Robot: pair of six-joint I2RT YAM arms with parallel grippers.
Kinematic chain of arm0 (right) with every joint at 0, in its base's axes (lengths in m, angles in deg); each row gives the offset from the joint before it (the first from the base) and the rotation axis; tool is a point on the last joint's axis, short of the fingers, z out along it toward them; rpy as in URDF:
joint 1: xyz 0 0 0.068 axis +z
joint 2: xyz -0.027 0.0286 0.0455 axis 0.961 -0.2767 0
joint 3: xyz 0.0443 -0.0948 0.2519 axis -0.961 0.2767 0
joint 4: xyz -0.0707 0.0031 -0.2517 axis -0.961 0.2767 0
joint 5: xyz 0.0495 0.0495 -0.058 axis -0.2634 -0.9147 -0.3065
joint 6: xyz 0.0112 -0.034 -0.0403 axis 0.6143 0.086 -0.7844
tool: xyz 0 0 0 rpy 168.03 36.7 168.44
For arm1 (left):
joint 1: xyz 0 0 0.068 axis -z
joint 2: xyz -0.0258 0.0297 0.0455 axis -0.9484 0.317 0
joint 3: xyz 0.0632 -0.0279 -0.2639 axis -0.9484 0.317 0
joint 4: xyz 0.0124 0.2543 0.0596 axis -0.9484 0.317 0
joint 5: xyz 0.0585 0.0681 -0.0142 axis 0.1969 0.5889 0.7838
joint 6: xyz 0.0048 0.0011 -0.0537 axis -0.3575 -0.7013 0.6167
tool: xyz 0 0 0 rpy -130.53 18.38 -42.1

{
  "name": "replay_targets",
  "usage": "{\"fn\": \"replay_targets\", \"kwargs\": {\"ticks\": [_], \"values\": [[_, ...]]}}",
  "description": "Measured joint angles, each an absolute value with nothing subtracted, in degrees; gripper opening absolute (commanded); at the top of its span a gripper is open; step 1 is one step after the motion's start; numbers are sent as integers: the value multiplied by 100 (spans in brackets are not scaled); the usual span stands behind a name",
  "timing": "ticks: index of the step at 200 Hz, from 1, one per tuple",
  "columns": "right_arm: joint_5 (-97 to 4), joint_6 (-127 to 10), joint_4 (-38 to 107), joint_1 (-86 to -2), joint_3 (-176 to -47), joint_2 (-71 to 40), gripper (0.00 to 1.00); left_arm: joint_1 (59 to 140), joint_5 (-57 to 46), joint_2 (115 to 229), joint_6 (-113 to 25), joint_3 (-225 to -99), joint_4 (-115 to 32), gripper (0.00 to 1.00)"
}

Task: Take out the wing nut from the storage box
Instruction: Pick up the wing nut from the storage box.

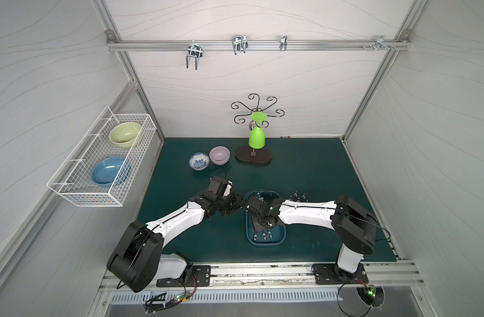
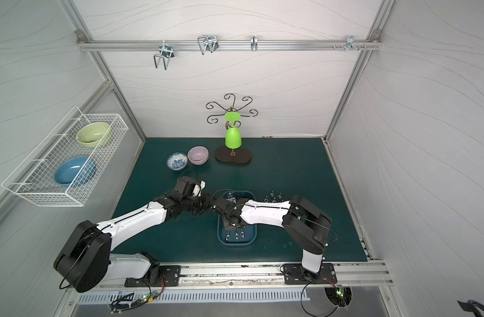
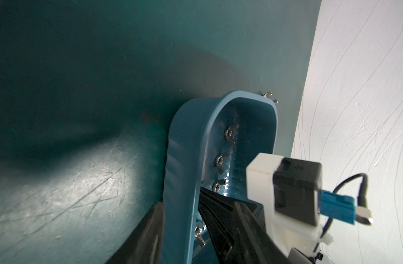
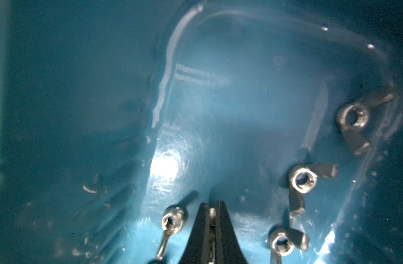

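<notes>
Tightly gripped wing nut (image 4: 212, 214) (right gripper (image 4: 211, 204)).

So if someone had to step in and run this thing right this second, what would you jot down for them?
Right gripper: shut on a wing nut, low inside the storage box.
Left gripper: jaws either side of the box's wall, open, not clamping it.
In the box: at least four loose nuts lie near the held one.
On the mat: a small cluster of nuts beside the box.
Done: one nut pinched.
Left: lift it clear of the box, then probably set it down by the cluster.
</notes>
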State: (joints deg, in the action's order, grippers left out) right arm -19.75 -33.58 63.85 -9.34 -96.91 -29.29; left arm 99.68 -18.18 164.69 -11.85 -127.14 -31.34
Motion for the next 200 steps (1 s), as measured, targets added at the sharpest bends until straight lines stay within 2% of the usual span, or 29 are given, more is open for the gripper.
{"fn": "replay_targets", "kwargs": {"ticks": [84, 157, 200], "values": [[-1548, -3677, 6547, -1076, -9785, -2841, 1, 9968, -1842, 16491, -1202, -12714, -3129, 51], [-1371, -3848, 6831, -1299, -9822, -2046, 1, 10071, -1798, 16491, -1217, -12771, -3059, 52], [-1096, -3962, 7128, -2094, -9673, -1316, 2, 10733, -1669, 16583, -1316, -13348, -2913, 52]]}}
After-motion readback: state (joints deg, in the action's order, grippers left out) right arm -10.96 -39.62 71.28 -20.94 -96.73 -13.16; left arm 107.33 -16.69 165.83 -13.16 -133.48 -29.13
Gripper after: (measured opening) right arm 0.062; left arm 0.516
